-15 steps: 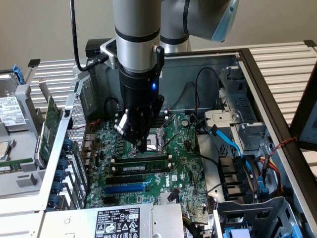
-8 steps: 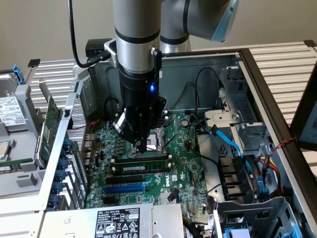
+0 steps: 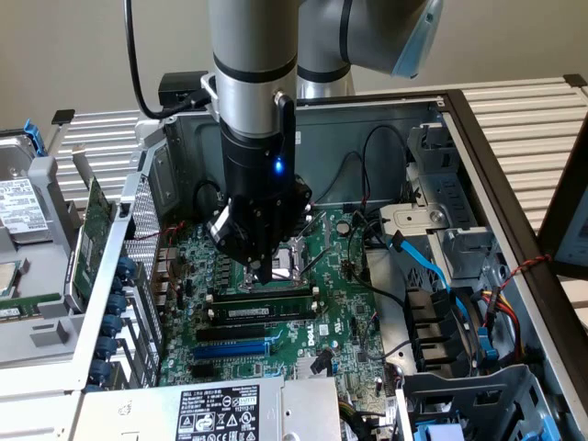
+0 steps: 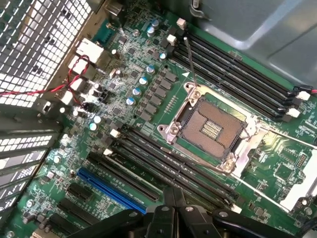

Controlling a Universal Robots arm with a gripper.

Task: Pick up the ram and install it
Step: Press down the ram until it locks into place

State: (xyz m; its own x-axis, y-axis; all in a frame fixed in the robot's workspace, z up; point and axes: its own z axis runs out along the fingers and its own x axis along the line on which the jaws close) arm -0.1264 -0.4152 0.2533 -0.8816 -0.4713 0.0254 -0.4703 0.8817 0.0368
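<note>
Fingers pressed together, our gripper (image 3: 265,272) hangs right above the ram (image 3: 260,298); the ram stands upright in its slot beside the socket (image 3: 299,260).

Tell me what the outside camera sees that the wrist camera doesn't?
Exterior view alone: the robot arm, blue cables on its right, a hard drive on its left, and the ram standing in a slot below the gripper. Wrist view alone: the bare socket pins up close. Both: the green motherboard, its processor socket, the blue slot and the shut gripper.
</note>
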